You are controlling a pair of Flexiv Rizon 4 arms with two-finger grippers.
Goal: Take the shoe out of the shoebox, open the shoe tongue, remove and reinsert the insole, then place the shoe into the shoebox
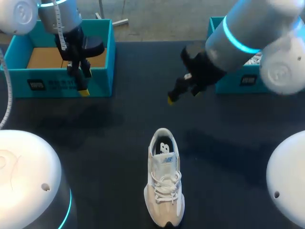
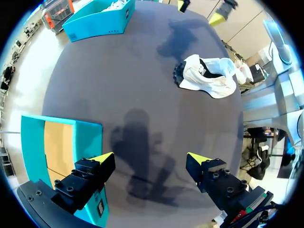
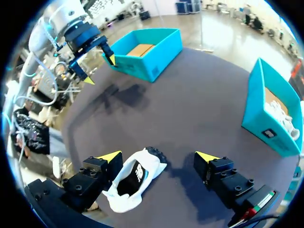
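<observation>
Gaping empty, left gripper [image 2: 149,159] and right gripper [image 3: 158,156] hang apart from the white laced shoe [image 1: 165,185].

My right gripper [image 3: 158,156] hangs with fingers spread over the dark table [image 3: 199,104]; the white mesh lace-up shoe [image 3: 135,183] lies below, beside one finger, ungripped.

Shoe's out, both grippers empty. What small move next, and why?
Probably lower the right gripper toward the shoe, at its collar: that gripper hangs open nearest it, the shoe stands upright, and the left gripper is by the shoebox.
</observation>
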